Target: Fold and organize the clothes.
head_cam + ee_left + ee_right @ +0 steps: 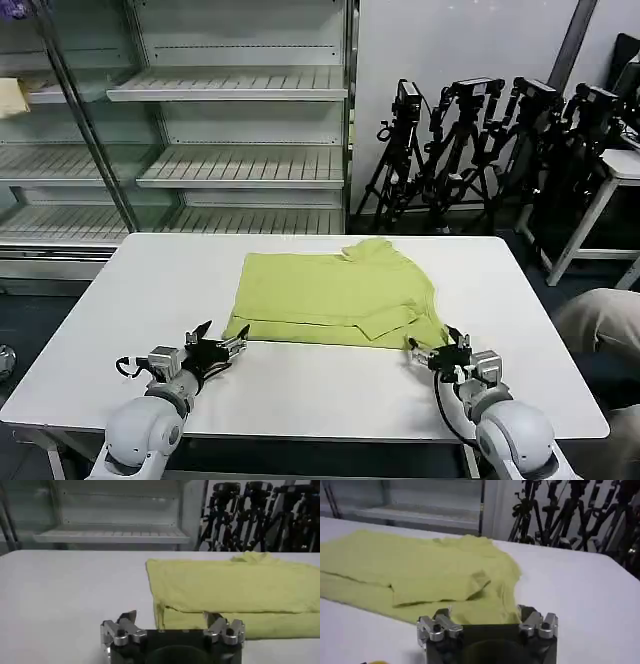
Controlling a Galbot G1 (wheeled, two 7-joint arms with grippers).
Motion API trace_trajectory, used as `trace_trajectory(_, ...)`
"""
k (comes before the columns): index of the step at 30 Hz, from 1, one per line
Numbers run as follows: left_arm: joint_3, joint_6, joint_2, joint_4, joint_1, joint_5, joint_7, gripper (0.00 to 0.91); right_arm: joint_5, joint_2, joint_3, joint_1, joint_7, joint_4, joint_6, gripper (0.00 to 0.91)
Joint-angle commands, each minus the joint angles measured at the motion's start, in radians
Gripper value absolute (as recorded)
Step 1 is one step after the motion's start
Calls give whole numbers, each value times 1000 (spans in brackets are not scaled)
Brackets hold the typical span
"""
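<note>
The clothes are one lime shirt [335, 295], lying partly folded in the middle of the white table [300, 395], with its collar toward the far side. My left gripper [226, 338] hovers at the shirt's near left corner and is open. In the left wrist view that corner of the shirt [225, 587] lies between the spread fingers of the left gripper [170, 616]. My right gripper [436, 345] is open at the near right corner. There the shirt's hem [420, 575] reaches in between the fingers of the right gripper [484, 614].
Bare table surface runs along the near edge and on both sides of the shirt. Empty metal shelving [240, 160] stands behind the table. Camera tripods [480, 150] are at the back right, with another white table [620, 170] beside them. A person's knee [600, 312] shows at the right edge.
</note>
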Motion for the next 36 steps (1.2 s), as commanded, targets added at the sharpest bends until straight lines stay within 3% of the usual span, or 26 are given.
trace_trajectory(1,2,2,1,3,18,6,2,30,22,-10,10,-36,6,10,-5,0)
trace_trajectory(24,10,2,1,15,19,36,59,30,22,-1,12,-31,-5,3,2,0)
trace_trajectory(36,-1,2,5,-34,90,72,84,30,-2,-10,38,-142,-18,123,0,0)
